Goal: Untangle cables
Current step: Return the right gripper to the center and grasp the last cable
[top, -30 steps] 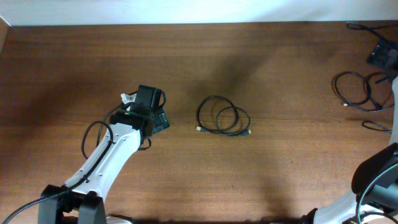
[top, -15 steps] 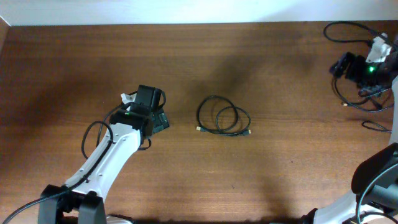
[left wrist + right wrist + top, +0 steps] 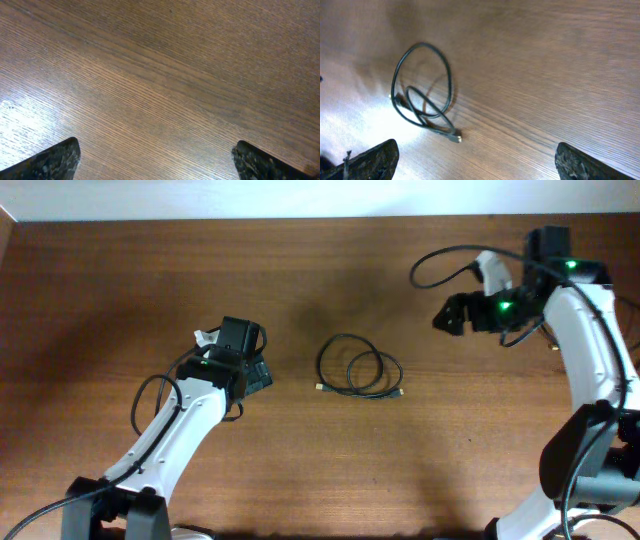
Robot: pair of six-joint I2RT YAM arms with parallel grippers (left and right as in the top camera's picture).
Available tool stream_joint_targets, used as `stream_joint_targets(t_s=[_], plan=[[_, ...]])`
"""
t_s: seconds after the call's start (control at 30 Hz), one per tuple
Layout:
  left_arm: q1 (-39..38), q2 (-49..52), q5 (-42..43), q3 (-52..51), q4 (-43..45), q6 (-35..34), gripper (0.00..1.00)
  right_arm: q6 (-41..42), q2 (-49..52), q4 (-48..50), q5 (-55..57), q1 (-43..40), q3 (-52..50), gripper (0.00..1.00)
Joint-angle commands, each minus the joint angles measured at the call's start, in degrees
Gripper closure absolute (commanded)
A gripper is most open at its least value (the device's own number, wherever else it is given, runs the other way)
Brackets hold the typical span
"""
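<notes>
One thin black cable (image 3: 350, 370) lies coiled in two overlapping loops at the table's middle, with small metal plug ends at its left and right. It also shows in the right wrist view (image 3: 422, 95), with one plug end (image 3: 456, 138) toward my fingers. My right gripper (image 3: 450, 315) is open and empty, above the table to the right of the coil; in its wrist view (image 3: 475, 165) the coil lies ahead and to the left. My left gripper (image 3: 262, 372) is open and empty, left of the coil; its wrist view (image 3: 160, 160) shows only bare wood.
The right arm (image 3: 580, 310) reaches in from the right edge and covers the far-right part of the table. A thick black wire fixed to that arm (image 3: 430, 265) loops out to its left. The wooden table (image 3: 320, 470) meets a pale wall at the back.
The right arm has swung in from the far right toward the middle and now covers the cables that lay at the right edge. The left arm and the coil have not moved.
</notes>
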Motion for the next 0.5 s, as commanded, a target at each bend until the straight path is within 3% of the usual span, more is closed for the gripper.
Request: stream_joint_targets(t_s=[0.0,0.47], plan=[[0.11,-0.07,0.02,-0.46,0.09,-0.55,0.01,-1.16,0.33,0.42,0.04,2.99,-3.87,0.01],[0.11,-0.07,0.02,-0.46,0.09,-0.55,0.01,-0.94,0.33,20.11,0.09,15.28,-21.7,0.01]])
